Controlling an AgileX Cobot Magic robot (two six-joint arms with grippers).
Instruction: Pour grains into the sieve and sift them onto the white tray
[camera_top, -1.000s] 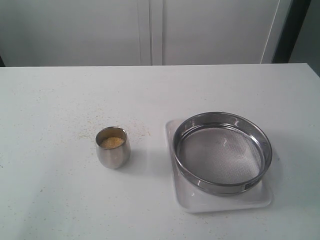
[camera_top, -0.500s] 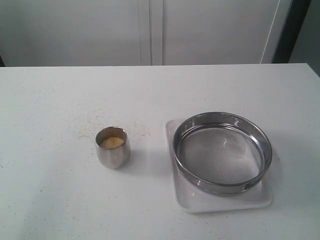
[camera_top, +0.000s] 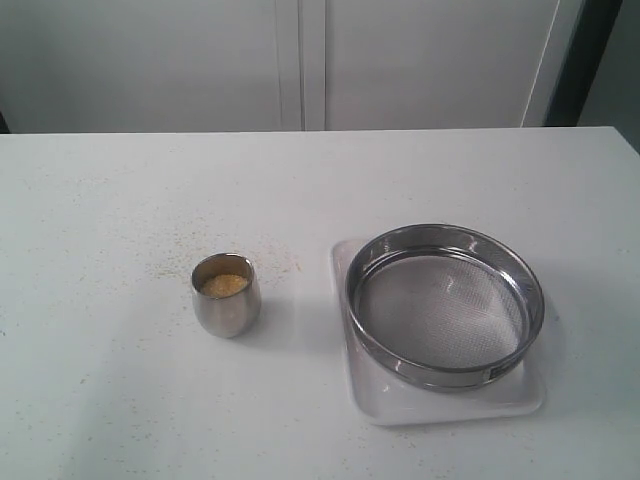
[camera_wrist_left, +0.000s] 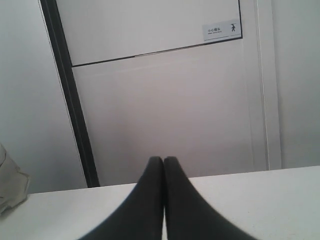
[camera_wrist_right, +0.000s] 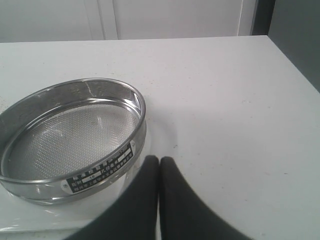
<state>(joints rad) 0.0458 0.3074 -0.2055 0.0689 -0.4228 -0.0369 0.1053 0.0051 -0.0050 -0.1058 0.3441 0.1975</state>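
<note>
A small steel cup (camera_top: 226, 296) stands left of centre on the table, holding yellow-orange grains (camera_top: 223, 284). The wide steel sieve (camera_top: 444, 303) rests on the white tray (camera_top: 400, 405) at the right, its mesh bare. In the right wrist view the sieve (camera_wrist_right: 70, 135) lies just beyond my right gripper (camera_wrist_right: 159, 160), which is shut and empty. My left gripper (camera_wrist_left: 163, 159) is also shut with nothing in it, facing the wall over the table edge. Neither gripper shows in the exterior view.
Scattered grains speckle the white table (camera_top: 150, 180) around and behind the cup. White cabinet doors (camera_top: 300, 60) stand behind the table. A dark vertical strip (camera_wrist_left: 70, 100) and a small label (camera_wrist_left: 222, 30) show on the wall in the left wrist view.
</note>
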